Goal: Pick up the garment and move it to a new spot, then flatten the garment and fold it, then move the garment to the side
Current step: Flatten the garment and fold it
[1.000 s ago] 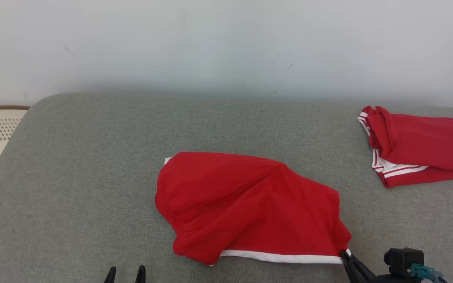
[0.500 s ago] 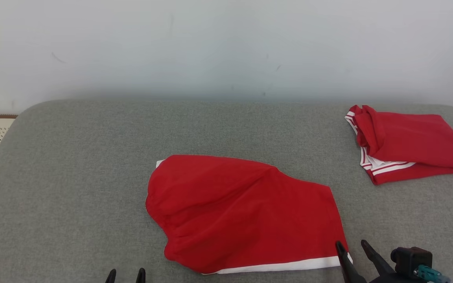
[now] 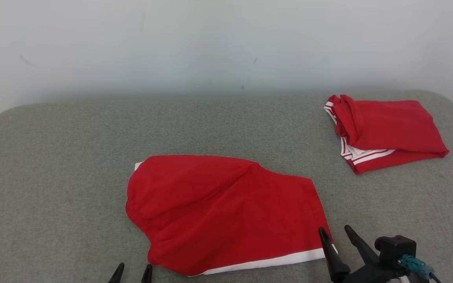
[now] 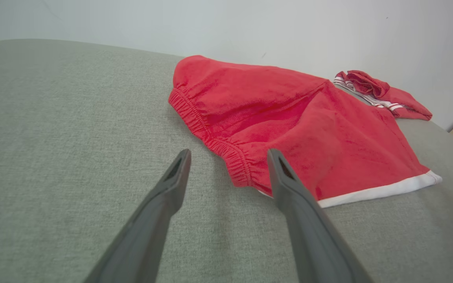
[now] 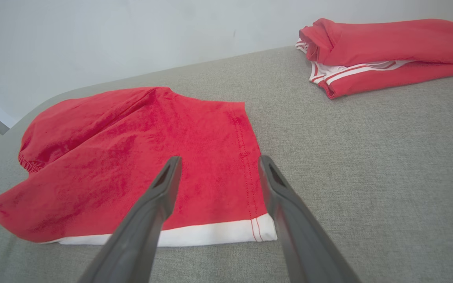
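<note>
Red shorts (image 3: 226, 208) lie limp by the cushion (image 3: 53, 157) front edge: light, soft; probably best pinched at white hem (image 5: 195, 236) corner and elastic waistband (image 4: 210, 137). Left pincer (image 3: 135, 266), right pincer (image 3: 334, 229) gape empty.

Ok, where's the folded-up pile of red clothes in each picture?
Head view: the folded red garment lies at the upper right, on the grey surface.
Left wrist view: small, upper right, beyond the spread red shorts.
Right wrist view: large, in the top right corner.
Shared landmark: the white hem along the shorts' near edge.
</note>
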Available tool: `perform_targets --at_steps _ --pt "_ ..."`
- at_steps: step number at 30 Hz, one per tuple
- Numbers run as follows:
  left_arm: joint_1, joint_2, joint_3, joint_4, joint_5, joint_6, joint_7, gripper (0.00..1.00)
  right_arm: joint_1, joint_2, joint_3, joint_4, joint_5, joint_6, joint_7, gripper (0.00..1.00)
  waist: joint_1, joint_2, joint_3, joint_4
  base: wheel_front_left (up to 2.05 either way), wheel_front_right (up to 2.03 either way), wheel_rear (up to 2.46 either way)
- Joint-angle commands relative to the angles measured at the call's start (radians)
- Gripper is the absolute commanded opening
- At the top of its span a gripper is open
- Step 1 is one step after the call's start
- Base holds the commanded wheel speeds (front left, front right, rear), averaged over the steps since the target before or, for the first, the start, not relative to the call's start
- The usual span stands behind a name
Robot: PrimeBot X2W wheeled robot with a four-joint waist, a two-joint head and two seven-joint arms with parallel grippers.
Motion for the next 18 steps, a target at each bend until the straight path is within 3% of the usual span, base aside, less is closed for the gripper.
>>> perform_targets --at_steps 1,18 --pt "-0.012 0.011 0.001 0.014 -0.008 -0.003 -0.001 1.0 -0.009 0.002 0.005 0.004 -0.005 -0.001 -0.006 1.0 0.0 0.0 0.014 -0.023 0.0 0.0 0.0" --pt "-0.134 0.064 -0.065 0.238 -0.013 -0.033 -0.009 1.0 -0.055 0.005 0.017 0.036 -0.01 -0.001 -0.04 1.0 0.0 0.0 0.06 -0.111 0.0 0.0 0.0"
